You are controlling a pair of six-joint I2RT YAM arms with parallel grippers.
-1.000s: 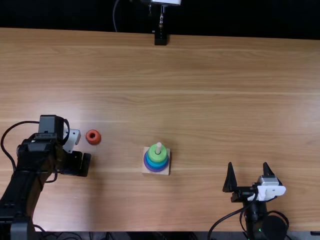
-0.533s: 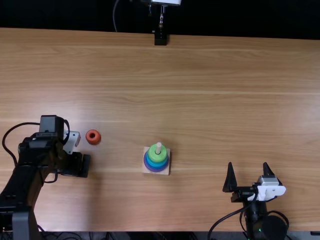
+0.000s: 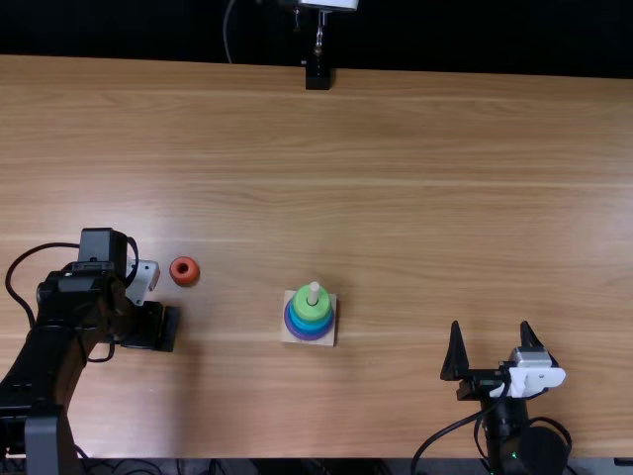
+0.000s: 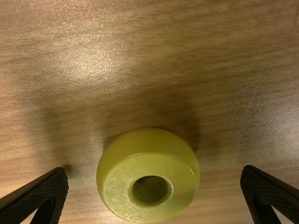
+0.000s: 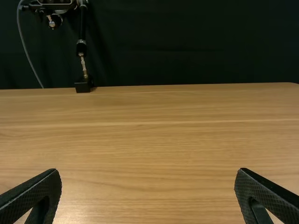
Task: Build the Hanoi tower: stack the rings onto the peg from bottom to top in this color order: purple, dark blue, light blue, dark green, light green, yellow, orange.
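Apparently at yellow-ring pickup: left gripper [image 4: 155, 170] spread, unloaded, yellow ring [image 4: 148, 141] lined up between its fingers on the table [image 3: 396, 178]; right gripper [image 5: 148, 171] spread, empty; next wants an even pinch, then peg [image 3: 314, 293].

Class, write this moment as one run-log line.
left gripper: open over yellow ring; right gripper: open; light green ring: topmost on peg; orange ring: on table
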